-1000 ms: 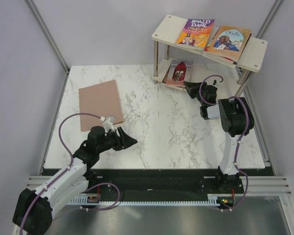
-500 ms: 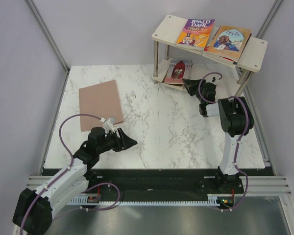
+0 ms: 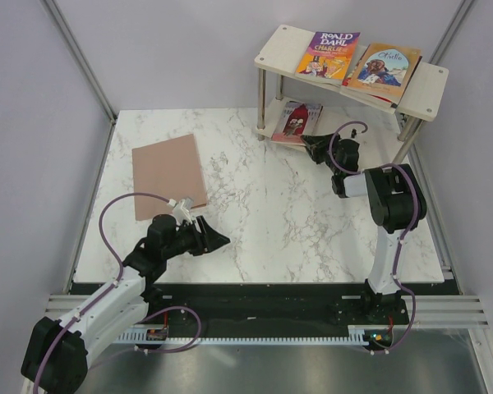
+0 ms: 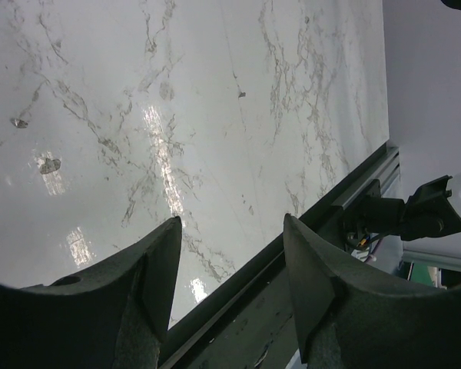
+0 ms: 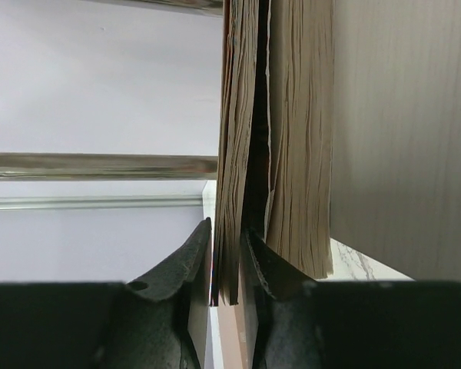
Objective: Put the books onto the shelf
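The left arm lies low along the near left of the tabletop [image 3: 271,213], forearm angled toward the middle. The left hand [image 3: 220,240] hovers just above the marble with its fingers spread well apart and nothing between them.

The right arm stands upright from its base, then bends forward and down, and the right hand [image 3: 310,143] reaches in at the lower tier of the shelf [image 3: 279,45], at the edge of the pink-red book [image 3: 296,121] that lies there. On the top tier the Roald Dahl book [image 3: 329,53] and the Othello book [image 3: 386,66] rest side by side. A brown book [image 3: 168,174] lies flat on the tabletop at far left, close to the left hand and well apart from the right.

The overhead view hides the right fingertips. The right wrist view shows them: the right hand [image 5: 228,234] has its fingers narrowly apart on either side of the page edge of a thin book [image 5: 230,138]. Whether they press on it cannot be told. Just beside it sits a thicker block of pages [image 5: 300,154], against a pale shelf board [image 5: 403,154], with a silver post [image 5: 100,165] behind. The left wrist view shows the left hand [image 4: 230,223] over bare marble near the tabletop's edge rail.
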Robot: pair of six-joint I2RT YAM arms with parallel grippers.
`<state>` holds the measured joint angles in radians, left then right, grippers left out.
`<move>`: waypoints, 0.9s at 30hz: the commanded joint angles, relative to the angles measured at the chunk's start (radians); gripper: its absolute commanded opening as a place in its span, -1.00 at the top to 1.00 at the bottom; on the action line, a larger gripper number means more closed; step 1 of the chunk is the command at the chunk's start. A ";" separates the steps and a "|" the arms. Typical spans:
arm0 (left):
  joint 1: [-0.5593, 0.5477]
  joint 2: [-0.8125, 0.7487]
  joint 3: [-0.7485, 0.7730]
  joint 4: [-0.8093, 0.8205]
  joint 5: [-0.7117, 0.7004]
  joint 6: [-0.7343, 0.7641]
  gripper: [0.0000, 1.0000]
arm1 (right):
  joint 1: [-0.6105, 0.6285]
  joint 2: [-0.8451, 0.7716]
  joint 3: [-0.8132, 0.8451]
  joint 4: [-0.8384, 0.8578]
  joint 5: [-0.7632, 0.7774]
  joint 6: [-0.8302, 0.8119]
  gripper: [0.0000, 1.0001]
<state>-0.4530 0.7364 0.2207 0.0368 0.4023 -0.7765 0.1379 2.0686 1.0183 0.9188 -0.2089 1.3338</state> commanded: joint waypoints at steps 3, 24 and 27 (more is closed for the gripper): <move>0.002 -0.020 -0.014 0.044 0.021 -0.020 -0.24 | 0.000 -0.062 -0.012 0.023 -0.020 -0.030 0.39; 0.002 -0.026 -0.030 0.046 0.023 -0.023 -0.24 | -0.026 -0.133 -0.103 0.064 0.043 -0.024 0.87; 0.000 -0.026 -0.032 0.046 0.021 -0.024 -0.24 | -0.027 -0.119 -0.075 0.051 0.040 -0.021 0.86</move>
<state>-0.4530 0.7181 0.1955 0.0471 0.4026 -0.7807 0.1162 1.9842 0.9218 0.9207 -0.1905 1.3125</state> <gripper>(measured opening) 0.622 0.121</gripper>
